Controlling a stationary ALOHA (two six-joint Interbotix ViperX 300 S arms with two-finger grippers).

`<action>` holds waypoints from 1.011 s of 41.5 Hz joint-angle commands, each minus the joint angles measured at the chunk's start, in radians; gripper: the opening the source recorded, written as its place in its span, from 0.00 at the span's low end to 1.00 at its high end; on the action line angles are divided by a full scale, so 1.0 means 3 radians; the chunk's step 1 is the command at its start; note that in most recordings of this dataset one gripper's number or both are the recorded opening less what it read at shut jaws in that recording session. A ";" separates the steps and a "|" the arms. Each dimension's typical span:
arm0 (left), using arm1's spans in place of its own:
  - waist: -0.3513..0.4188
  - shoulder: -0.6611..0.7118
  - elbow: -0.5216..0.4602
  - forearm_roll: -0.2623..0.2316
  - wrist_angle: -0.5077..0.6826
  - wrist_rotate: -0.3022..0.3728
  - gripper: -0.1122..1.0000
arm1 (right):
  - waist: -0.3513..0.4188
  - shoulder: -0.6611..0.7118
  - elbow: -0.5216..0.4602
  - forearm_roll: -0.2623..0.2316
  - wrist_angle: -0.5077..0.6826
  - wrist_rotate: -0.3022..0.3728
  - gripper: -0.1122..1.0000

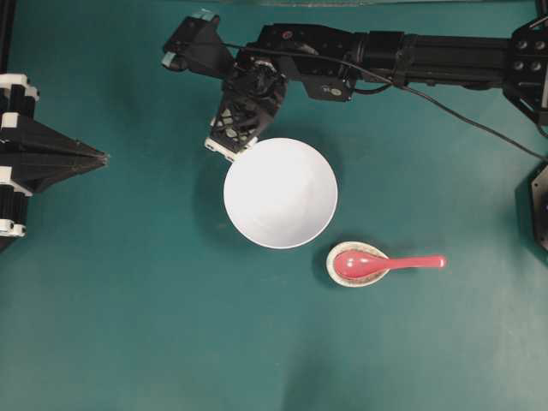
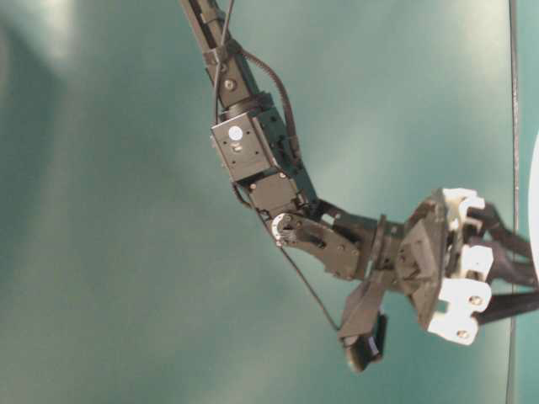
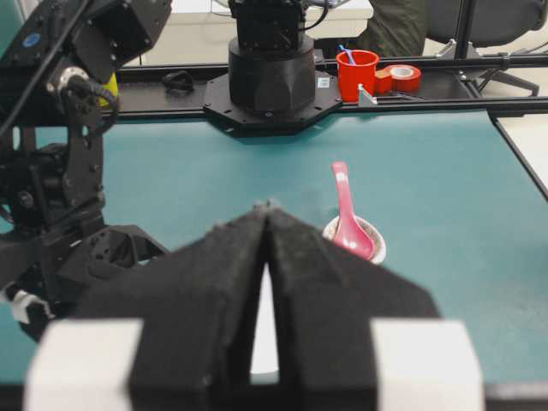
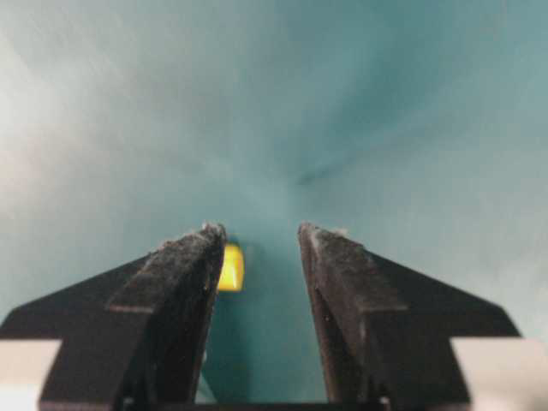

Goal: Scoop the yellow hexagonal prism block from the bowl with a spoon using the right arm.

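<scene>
Jaws spread and empty, our right gripper [image 1: 231,147] hovers beside the bowl [image 1: 280,193]; we should first grasp the yellow block on the table and put it in the bowl.

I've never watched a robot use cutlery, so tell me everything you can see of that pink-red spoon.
The pink-red spoon is glossy, like glazed ceramic or plastic, with an oval scoop and a straight handle. It lies flat, scoop facing up, in a small speckled cream oval rest, with the handle jutting past the rest's rim over the teal table. It sits beside the round white bowl without touching it. Only the rest touches it; no gripper is near.
</scene>
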 commanded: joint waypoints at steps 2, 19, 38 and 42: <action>0.0005 0.0020 -0.0051 0.0010 -0.0015 0.0005 0.10 | 0.0072 -0.0169 -0.0092 0.0015 -0.0112 -0.0138 0.52; 0.0000 0.0031 -0.0056 0.0010 -0.0010 0.0000 0.10 | 0.0619 -0.0557 -0.0015 0.0000 -0.0123 -0.0527 0.52; 0.0000 0.0036 -0.0051 0.0010 -0.0005 -0.0005 0.10 | 0.0844 -0.1447 0.1319 -0.0005 -0.1171 -0.0614 0.52; 0.0000 0.0041 -0.0051 0.0010 -0.0005 -0.0005 0.10 | 0.0808 -0.1692 0.1733 0.0010 -0.1452 -0.0527 0.52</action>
